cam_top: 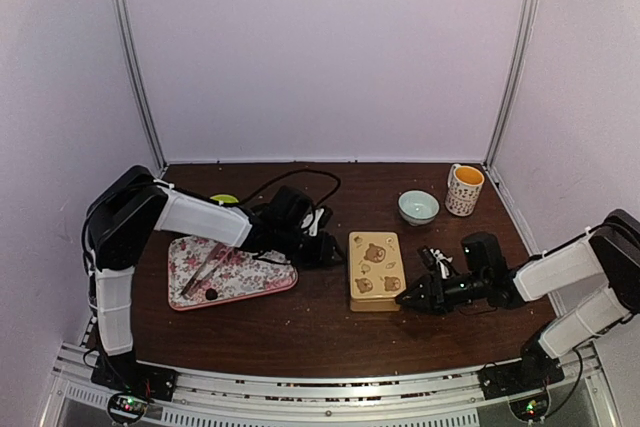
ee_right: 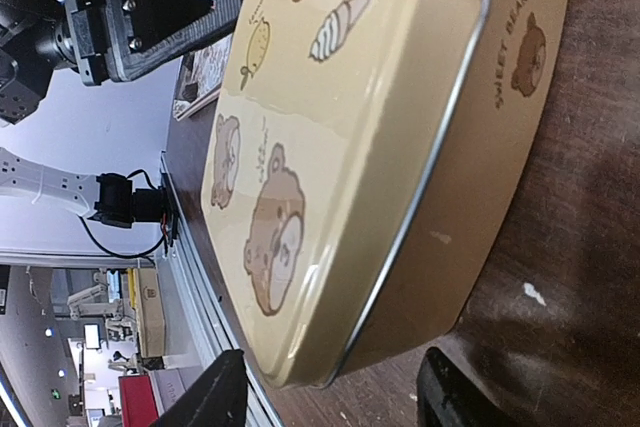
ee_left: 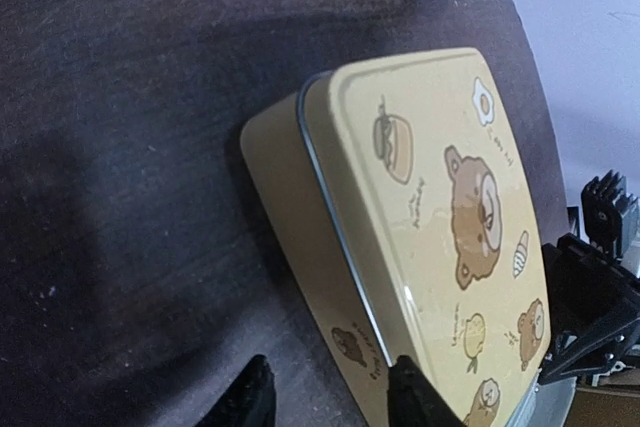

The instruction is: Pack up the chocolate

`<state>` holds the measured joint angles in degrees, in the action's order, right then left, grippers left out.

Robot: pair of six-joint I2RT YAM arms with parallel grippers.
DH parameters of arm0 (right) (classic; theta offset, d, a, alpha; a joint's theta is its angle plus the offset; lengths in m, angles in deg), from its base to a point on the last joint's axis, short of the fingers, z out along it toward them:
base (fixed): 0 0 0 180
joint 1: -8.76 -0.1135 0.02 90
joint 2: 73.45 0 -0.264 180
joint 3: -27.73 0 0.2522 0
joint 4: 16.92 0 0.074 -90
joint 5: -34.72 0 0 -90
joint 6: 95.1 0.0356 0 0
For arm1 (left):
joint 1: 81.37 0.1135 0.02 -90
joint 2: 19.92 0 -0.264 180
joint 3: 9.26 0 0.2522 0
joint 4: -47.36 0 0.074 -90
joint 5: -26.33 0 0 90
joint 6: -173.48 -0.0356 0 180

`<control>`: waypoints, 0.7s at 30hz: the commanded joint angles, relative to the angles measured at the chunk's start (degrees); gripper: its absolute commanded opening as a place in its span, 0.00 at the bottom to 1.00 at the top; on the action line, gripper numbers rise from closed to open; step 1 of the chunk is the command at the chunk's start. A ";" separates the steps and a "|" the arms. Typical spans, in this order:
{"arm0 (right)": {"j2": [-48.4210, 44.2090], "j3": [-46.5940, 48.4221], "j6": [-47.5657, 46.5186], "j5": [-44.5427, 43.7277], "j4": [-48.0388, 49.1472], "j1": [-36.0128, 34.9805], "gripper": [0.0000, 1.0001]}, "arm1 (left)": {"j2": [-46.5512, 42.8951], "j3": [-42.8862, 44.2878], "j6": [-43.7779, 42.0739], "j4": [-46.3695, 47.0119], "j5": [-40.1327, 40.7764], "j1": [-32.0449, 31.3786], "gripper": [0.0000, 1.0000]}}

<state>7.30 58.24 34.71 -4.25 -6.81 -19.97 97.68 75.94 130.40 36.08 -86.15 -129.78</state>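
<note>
The left gripper [cam_top: 335, 251] and right gripper [cam_top: 404, 299] are standing partly open at either side of the lidded bear tin [cam_top: 376, 269]. One dark chocolate lump [cam_top: 211, 294] is lying on the floral tray [cam_top: 250, 282] at the left. I think the lid needs lifting next.

We look into a robotics lab: a dark table [cam_top: 320, 332] boxed in by plain pale panels [cam_top: 320, 47] on aluminium posts [cam_top: 135, 57], with other benches and equipment [ee_right: 140, 297] behind it.
</note>
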 commanded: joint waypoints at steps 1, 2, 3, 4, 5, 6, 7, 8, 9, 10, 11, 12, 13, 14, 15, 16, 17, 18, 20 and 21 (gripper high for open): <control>-2.22 -1.75 5.10 -2.07 5.70 -0.45 0.61 | -1.07 0.39 -2.53 -1.01 1.16 -0.11 0.42; -2.69 -1.79 5.29 -2.29 5.39 -0.44 0.62 | -1.83 -0.36 -2.50 -0.99 1.64 -0.11 0.42; -3.15 -1.66 5.53 -2.62 4.78 -0.49 0.62 | -2.70 -1.16 -2.60 -1.28 2.36 -0.18 0.42; -3.59 -1.46 5.87 -2.95 4.28 -0.50 0.63 | -3.58 -1.70 -2.84 -1.94 3.29 -0.29 0.42; -4.03 -1.21 6.48 -3.38 4.03 -0.45 0.65 | -4.40 -2.26 -3.09 -2.53 3.91 -0.43 0.42; -4.38 -0.95 7.33 -4.11 3.55 -0.45 0.67 | -5.22 -2.80 -3.08 -2.76 4.21 -0.69 0.42; -4.54 -0.19 7.74 -4.88 2.27 -0.49 0.68 | -5.98 -3.34 -2.80 -2.60 4.28 -0.99 0.43; -4.50 0.51 7.92 -5.38 1.07 -0.50 0.68 | -6.58 -3.89 -2.34 -2.22 4.29 -1.40 0.44; -4.36 0.94 8.06 -5.66 -0.03 -0.52 0.66 | -7.09 -4.37 -1.63 -1.59 4.17 -1.81 0.45; -4.22 1.20 8.08 -5.90 -0.90 -0.49 0.65 | -7.52 -4.86 -0.95 -0.77 4.01 -2.20 0.45; -4.08 1.40 7.98 -6.19 -1.92 -0.45 0.63 | -7.90 -5.41 -0.16 0.21 3.77 -2.63 0.46; -4.03 1.56 7.81 -6.39 -2.88 -0.49 0.62 | -8.18 -5.88 0.85 1.90 3.45 -2.91 0.46; -3.90 1.53 7.64 -6.38 -3.74 -0.48 0.61 | -8.36 -6.34 1.74 3.25 3.07 -3.19 0.48; -3.73 1.51 7.45 -6.38 -4.54 -0.51 0.61 | -8.48 -6.78 2.75 4.73 2.67 -3.45 0.50; -3.54 1.39 7.25 -6.26 -5.15 -0.53 0.61 | -8.52 -6.96 3.48 5.89 2.24 -3.72 0.52; -3.26 1.25 7.21 -5.93 -5.34 -0.54 0.61 | -8.45 -6.87 3.97 6.79 1.84 -3.97 0.53; -3.16 1.02 7.32 -5.60 -5.19 -0.60 0.61 | -8.40 -6.72 4.33 7.28 1.60 -4.24 0.53; -3.13 0.78 7.49 -5.44 -5.06 -0.67 0.61 | -8.38 -6.42 4.51 7.51 1.45 -4.46 0.54; -3.27 0.59 7.78 -5.18 -5.11 -0.84 0.62 | -7.87 -5.51 4.46 7.41 1.03 -4.75 0.57; -3.27 0.60 8.01 -4.96 -4.93 -1.02 0.63 | -7.27 -4.80 4.46 7.19 0.72 -4.85 0.57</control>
<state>3.83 58.88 41.88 -9.06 -11.11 -20.30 90.58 69.76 133.37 38.94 -83.96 -134.21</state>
